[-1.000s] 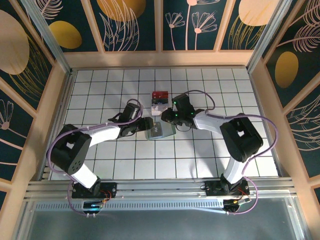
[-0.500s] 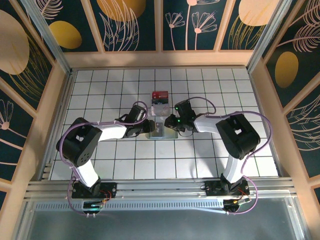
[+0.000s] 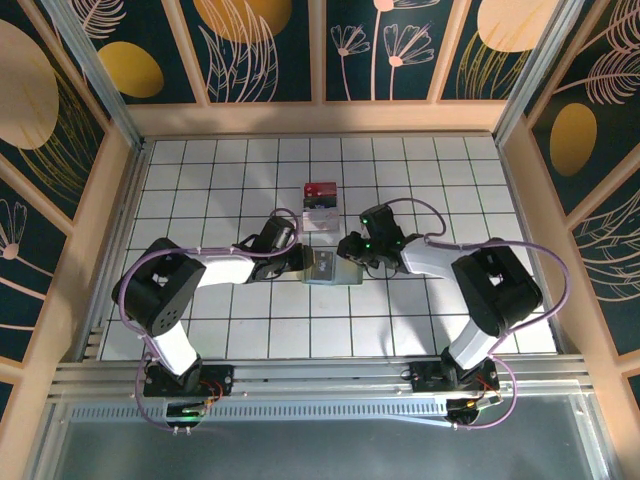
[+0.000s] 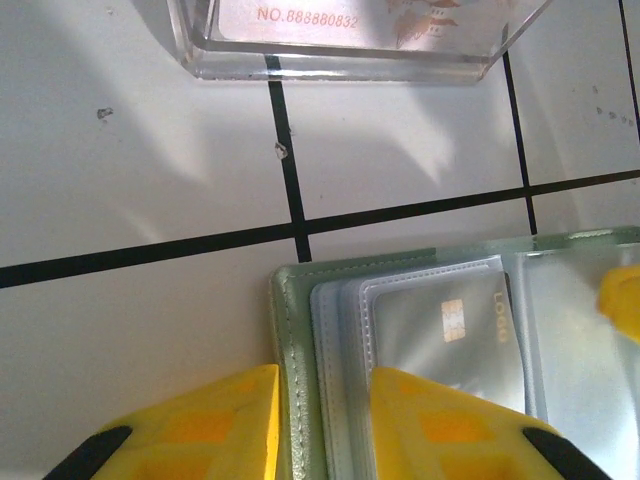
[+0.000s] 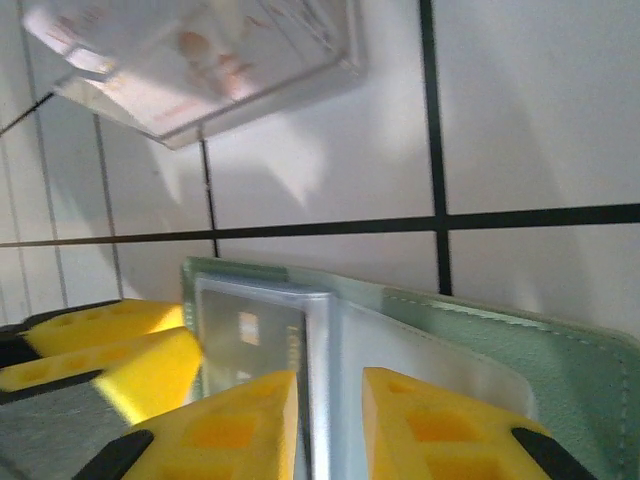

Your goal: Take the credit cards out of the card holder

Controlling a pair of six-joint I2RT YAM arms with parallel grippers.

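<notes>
The pale green card holder [image 3: 331, 268] lies open on the tiled table. My left gripper [image 3: 303, 262] is at its left edge and my right gripper [image 3: 349, 254] at its right side. In the left wrist view the yellow fingers [image 4: 215, 415] of the left gripper [image 4: 322, 380] stand close together across the card holder's [image 4: 288, 300] stitched edge and sleeve edges. A grey chip card [image 4: 450, 340] lies under a clear sleeve. The right gripper [image 5: 330, 382] is part open over the edge of a clear sleeve; beside it are the same card [image 5: 250, 330] and the card holder's green cover [image 5: 520, 340].
A small clear box [image 3: 320, 204] with a red top stands just beyond the holder, holding printed cards [image 4: 350, 25] [image 5: 200, 60]. Wooden walls ring the table. Open tiles lie to the left, right and near side.
Both grippers have moved nearer and to the right with the holder and dropped lower. The holder has slid slightly nearer and to the right. The box has not moved.
</notes>
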